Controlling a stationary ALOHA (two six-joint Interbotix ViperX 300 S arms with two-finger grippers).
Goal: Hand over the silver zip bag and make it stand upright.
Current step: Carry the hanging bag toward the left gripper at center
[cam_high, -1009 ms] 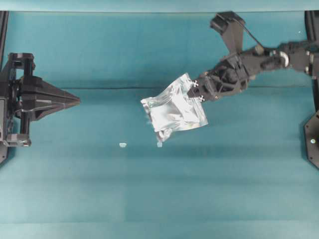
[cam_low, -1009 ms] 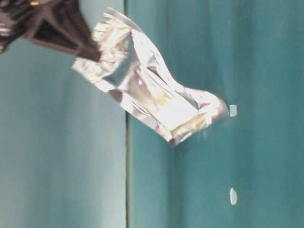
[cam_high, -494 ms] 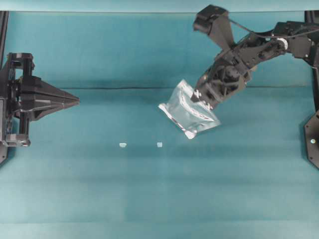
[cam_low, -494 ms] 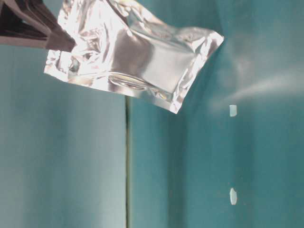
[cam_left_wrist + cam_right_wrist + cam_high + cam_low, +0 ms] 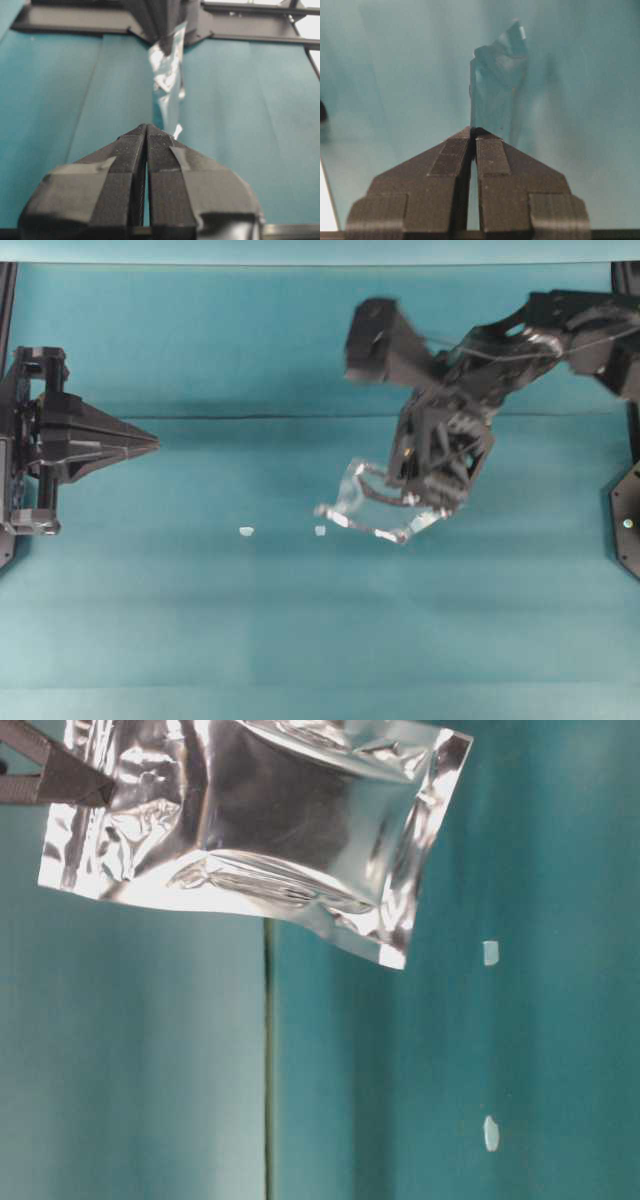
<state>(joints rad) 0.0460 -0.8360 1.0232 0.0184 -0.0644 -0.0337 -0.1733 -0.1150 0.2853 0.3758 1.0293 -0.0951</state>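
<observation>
The silver zip bag (image 5: 362, 512) hangs in the air right of the table's middle, turned broad-side to the overhead camera and blurred. My right gripper (image 5: 408, 502) points downward and is shut on the bag's edge. From table level the bag (image 5: 250, 830) shows its broad shiny face, with the right gripper (image 5: 98, 790) pinching its upper left part. The right wrist view has the bag (image 5: 496, 85) rising from the closed tips of the gripper (image 5: 473, 132). My left gripper (image 5: 155, 443) stays at the far left, shut and empty. Its wrist view shows the gripper (image 5: 147, 128) aimed at the distant bag (image 5: 167, 80).
Two tiny white scraps (image 5: 246, 531) (image 5: 320, 531) lie on the teal cloth (image 5: 200, 620) below and left of the bag. They also appear in the table-level view as scraps (image 5: 490, 953) (image 5: 490, 1132). A fold line in the cloth (image 5: 250, 418) runs across the table.
The right arm has swung its wrist downward and turned the bag, lifting it higher above the cloth. The left arm has not moved.
</observation>
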